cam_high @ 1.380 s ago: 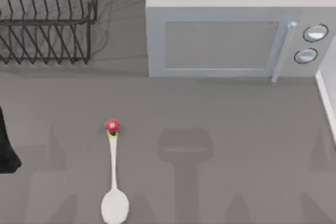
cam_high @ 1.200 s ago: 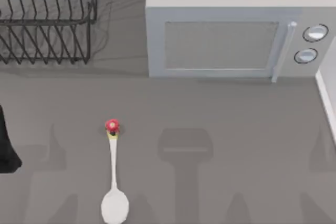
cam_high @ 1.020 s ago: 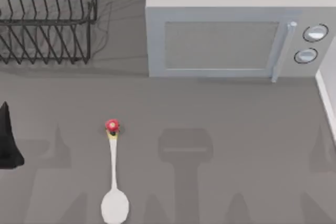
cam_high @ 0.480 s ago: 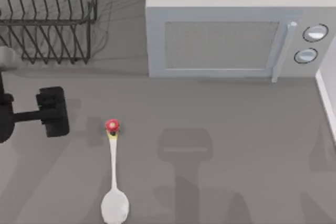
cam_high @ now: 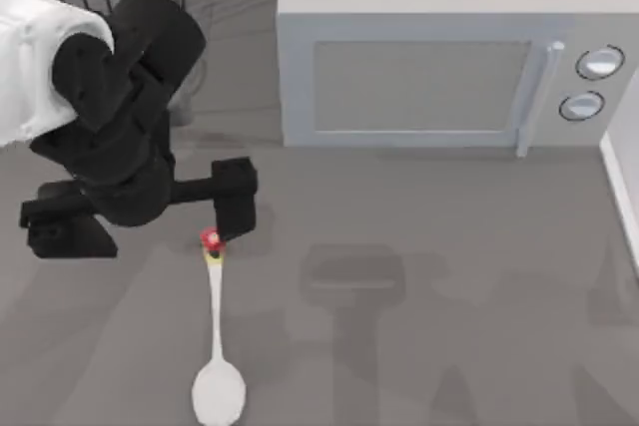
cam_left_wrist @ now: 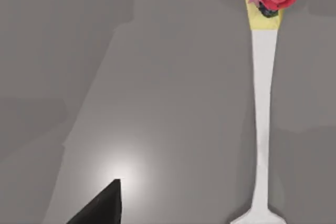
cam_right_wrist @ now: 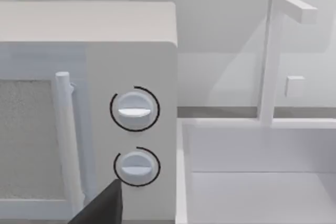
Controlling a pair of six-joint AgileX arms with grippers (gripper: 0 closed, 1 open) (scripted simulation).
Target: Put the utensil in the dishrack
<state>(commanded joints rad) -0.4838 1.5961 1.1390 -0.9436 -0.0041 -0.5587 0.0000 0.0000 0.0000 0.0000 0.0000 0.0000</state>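
Below the left pincer (cam_high: 150, 212), whose opening I cannot tell, the spoon (cam_high: 216, 336) is lying flat on the surface, red knob nearest, handle running away toward the near edge.

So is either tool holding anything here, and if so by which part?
Nothing is held. The spoon lies flat on the table; the left tool hovers over its red knob end without touching it.

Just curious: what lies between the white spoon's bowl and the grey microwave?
Bare grey tabletop, in the top view, separates the spoon from the microwave.
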